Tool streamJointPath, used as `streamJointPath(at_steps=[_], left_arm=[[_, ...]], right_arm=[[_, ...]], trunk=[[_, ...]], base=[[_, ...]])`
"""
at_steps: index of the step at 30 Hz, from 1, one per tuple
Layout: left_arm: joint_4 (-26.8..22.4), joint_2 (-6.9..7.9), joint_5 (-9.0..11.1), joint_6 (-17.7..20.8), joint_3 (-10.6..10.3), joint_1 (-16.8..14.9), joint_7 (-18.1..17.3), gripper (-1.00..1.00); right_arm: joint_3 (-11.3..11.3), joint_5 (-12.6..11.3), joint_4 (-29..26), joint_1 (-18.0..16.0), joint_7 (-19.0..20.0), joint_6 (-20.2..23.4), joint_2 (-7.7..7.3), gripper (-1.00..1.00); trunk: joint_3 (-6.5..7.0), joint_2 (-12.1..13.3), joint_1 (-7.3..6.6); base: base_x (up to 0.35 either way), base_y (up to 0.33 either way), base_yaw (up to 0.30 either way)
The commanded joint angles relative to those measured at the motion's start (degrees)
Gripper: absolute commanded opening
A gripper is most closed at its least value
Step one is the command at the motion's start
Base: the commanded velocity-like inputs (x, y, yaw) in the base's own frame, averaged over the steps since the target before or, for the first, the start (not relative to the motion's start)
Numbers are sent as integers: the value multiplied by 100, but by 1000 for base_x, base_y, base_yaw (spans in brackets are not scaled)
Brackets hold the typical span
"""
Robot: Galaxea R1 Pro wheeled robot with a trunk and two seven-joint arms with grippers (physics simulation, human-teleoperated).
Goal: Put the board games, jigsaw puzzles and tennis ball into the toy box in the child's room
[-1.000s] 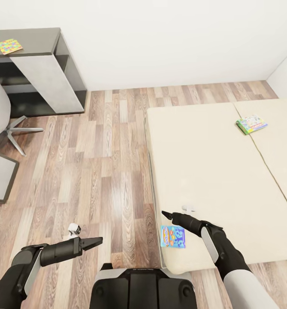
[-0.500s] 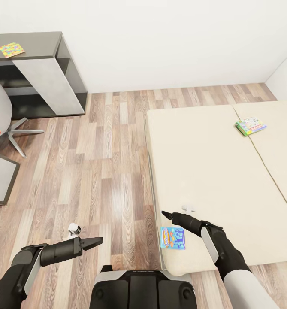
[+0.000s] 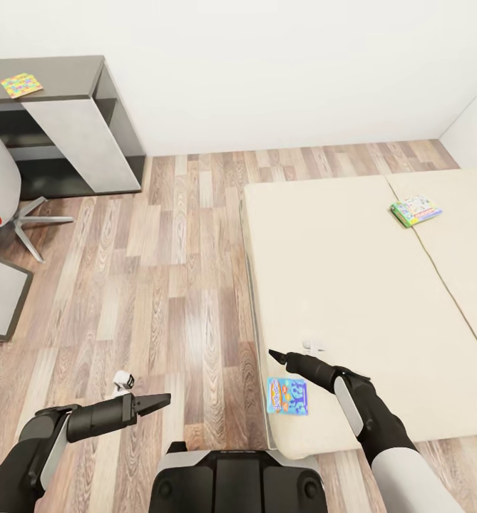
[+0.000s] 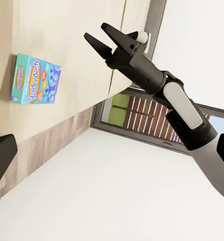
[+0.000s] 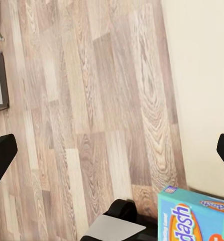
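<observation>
Room: child's room with wood floor (image 3: 174, 285), pale bed (image 3: 352, 285), dark table (image 3: 60, 75).
Board games: two on bed, blue box (image 3: 288, 395) at near edge, green box (image 3: 416, 210) far.
Change: view shifted slightly since earlier; arms unmoved, no pickup begun.
Right gripper (image 3: 275, 355): above bed beside blue box, fingers apart.
Left gripper (image 3: 163, 400): above floor, fingers apart.

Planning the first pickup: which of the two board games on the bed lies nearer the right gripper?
The blue board game at the bed's near corner, just below the right gripper; the green board game lies far across.
</observation>
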Motion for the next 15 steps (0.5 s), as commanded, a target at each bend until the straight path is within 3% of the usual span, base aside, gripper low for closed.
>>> streamJointPath(at_steps=[1, 15], left_arm=[[1, 1, 4, 60, 0, -1, -17, 100], [0, 1, 4, 60, 0, -1, -17, 100]], right_arm=[[-20, -39, -3, -2, 13, 47, 6, 100], [-20, -29, -3, -2, 13, 44, 7, 100]], trunk=[[2, -8, 3], [131, -8, 3]], base=[[0, 0, 0], [0, 0, 0]])
